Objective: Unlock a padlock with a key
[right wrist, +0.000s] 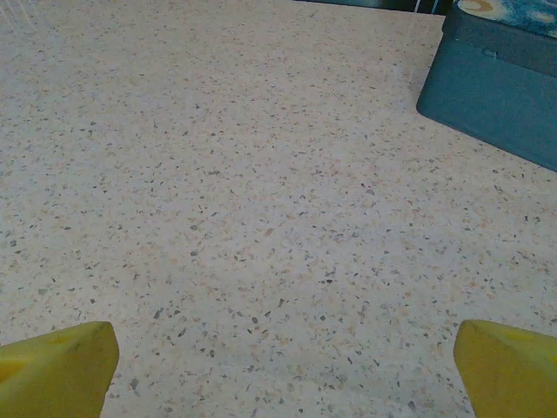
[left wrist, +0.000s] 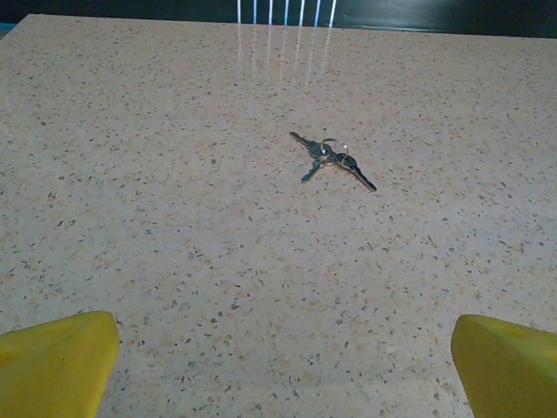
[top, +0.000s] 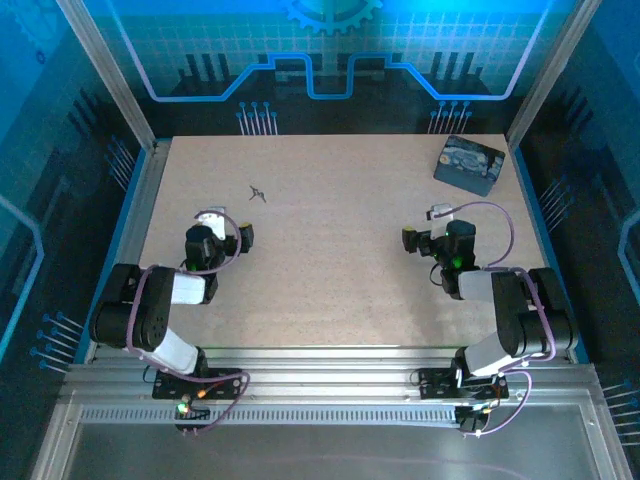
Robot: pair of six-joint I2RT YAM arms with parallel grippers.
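The key (top: 258,192) is a small dark bunch on a ring, lying flat on the speckled table, left of centre toward the back. In the left wrist view the key (left wrist: 329,159) lies straight ahead, well beyond the yellow fingertips (left wrist: 61,361). My left gripper (top: 222,228) stands open just short of it, with nothing between its fingers. My right gripper (top: 432,232) is open over bare table on the right side, also holding nothing. The padlock is out of view.
A dark blue box (top: 468,163) with a swirly print on its lid stands at the back right; its side (right wrist: 500,78) fills the upper right corner of the right wrist view. Metal frame posts and blue walls bound the table (top: 330,270).
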